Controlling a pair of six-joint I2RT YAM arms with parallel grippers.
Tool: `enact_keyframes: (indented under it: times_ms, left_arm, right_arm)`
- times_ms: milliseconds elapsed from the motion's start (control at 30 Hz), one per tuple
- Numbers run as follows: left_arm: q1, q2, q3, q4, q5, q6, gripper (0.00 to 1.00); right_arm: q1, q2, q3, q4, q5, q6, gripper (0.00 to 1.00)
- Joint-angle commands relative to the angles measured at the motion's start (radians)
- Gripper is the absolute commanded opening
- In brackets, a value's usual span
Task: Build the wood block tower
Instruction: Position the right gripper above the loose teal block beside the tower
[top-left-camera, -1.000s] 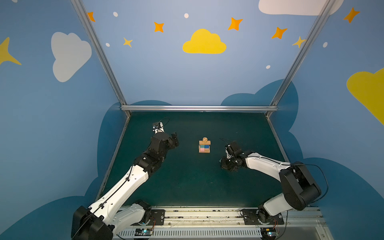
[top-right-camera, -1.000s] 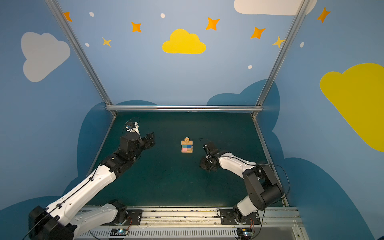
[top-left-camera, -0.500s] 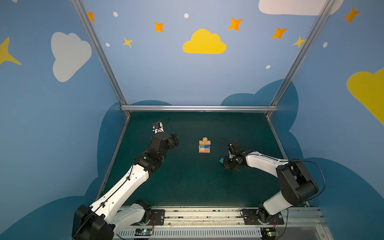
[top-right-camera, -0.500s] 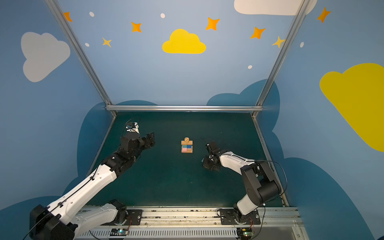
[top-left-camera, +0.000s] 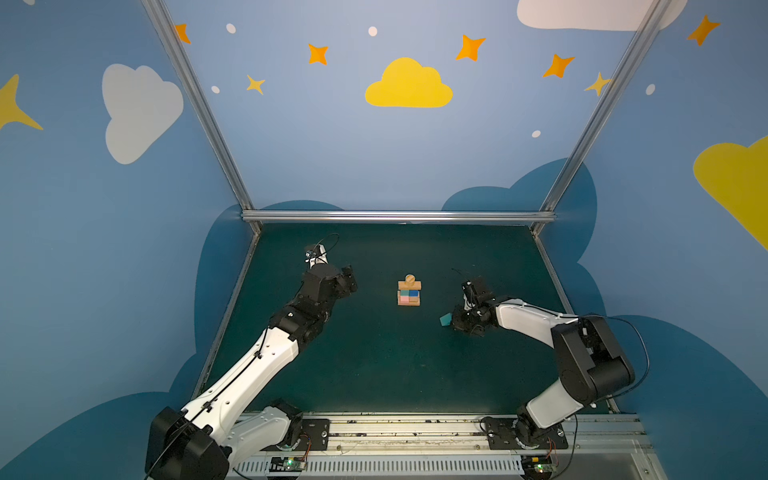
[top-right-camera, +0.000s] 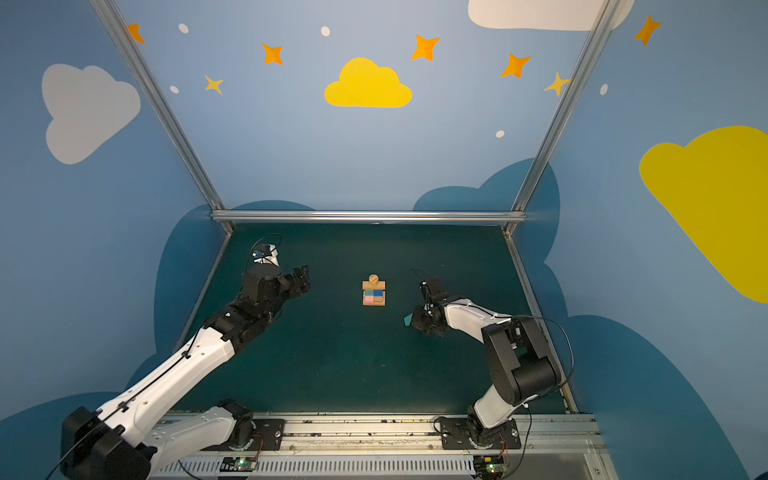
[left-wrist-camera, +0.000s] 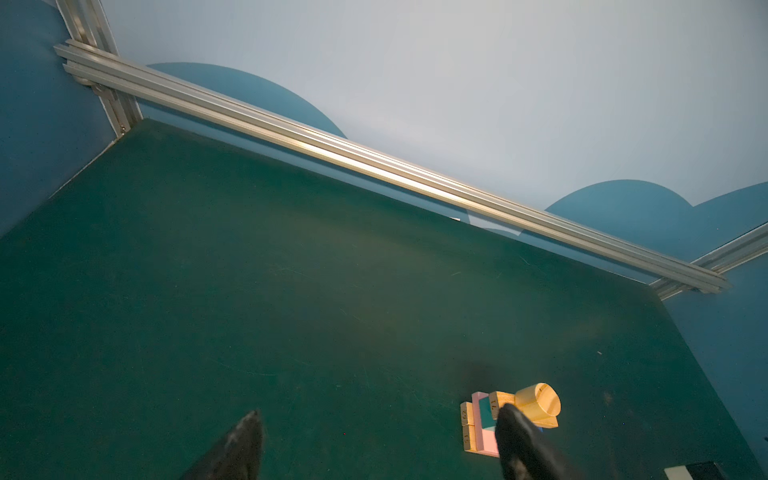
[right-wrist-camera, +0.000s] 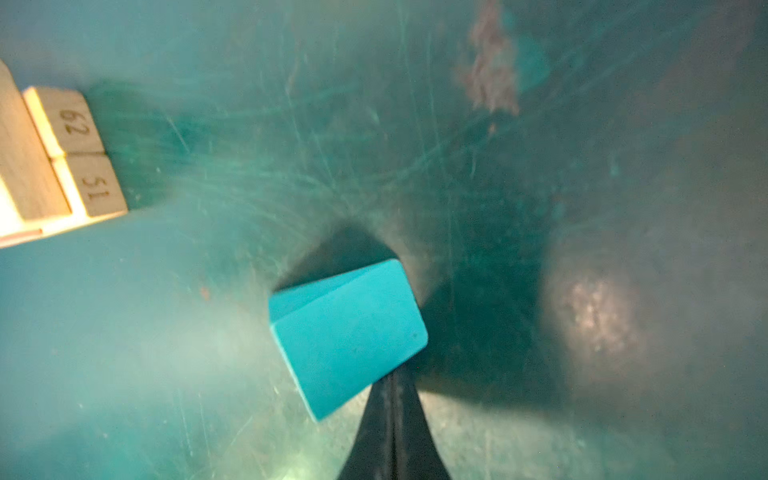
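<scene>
The right pincer (right-wrist-camera: 392, 378) is pinched shut, the teal house-shaped piece (right-wrist-camera: 347, 332) right at its tips, while the left pincer (left-wrist-camera: 380, 415) gapes open, the tower (top-left-camera: 409, 293) between them.

right claw (right-wrist-camera: 392, 388) slid back, uncovering the teal house-shaped piece (top-left-camera: 446, 319).

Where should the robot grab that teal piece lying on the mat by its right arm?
Probably from above, across two flat opposite sides of the teal piece, not its sloped faces, which meet in a ridge and could slip. The right gripper is shut at its edge, so it must open first.
</scene>
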Motion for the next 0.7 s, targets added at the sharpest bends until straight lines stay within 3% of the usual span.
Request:
enact_keyframes:
  times_ms: [0, 200, 433, 467, 600, 667]
  left_arm:
    - [0.006, -0.002, -0.006, -0.001, -0.002, 0.004, 0.86]
    - [0.007, -0.004, -0.006, -0.005, -0.002, 0.004, 0.87]
    - [0.013, -0.01, -0.014, -0.005, -0.003, 0.009, 0.87]
    - [0.016, -0.01, -0.014, -0.007, -0.003, 0.008, 0.87]
    - [0.019, -0.009, -0.017, -0.006, 0.003, 0.009, 0.87]
    - [0.023, -0.01, -0.018, -0.008, 0.004, 0.009, 0.87]
  right_arm:
    - [-0.021, 0.042, 0.015, -0.01, 0.038, -0.032, 0.0]
    - [-0.034, 0.036, 0.039, -0.034, 0.033, -0.036, 0.0]
    - [-0.017, -0.096, 0.041, -0.14, 0.112, -0.014, 0.0]
    - [-0.011, -0.12, 0.042, -0.149, 0.117, -0.007, 0.04]
    - [0.02, -0.183, 0.054, -0.17, 0.137, 0.032, 0.44]
    - [0.035, -0.208, 0.062, -0.182, 0.153, 0.057, 0.55]
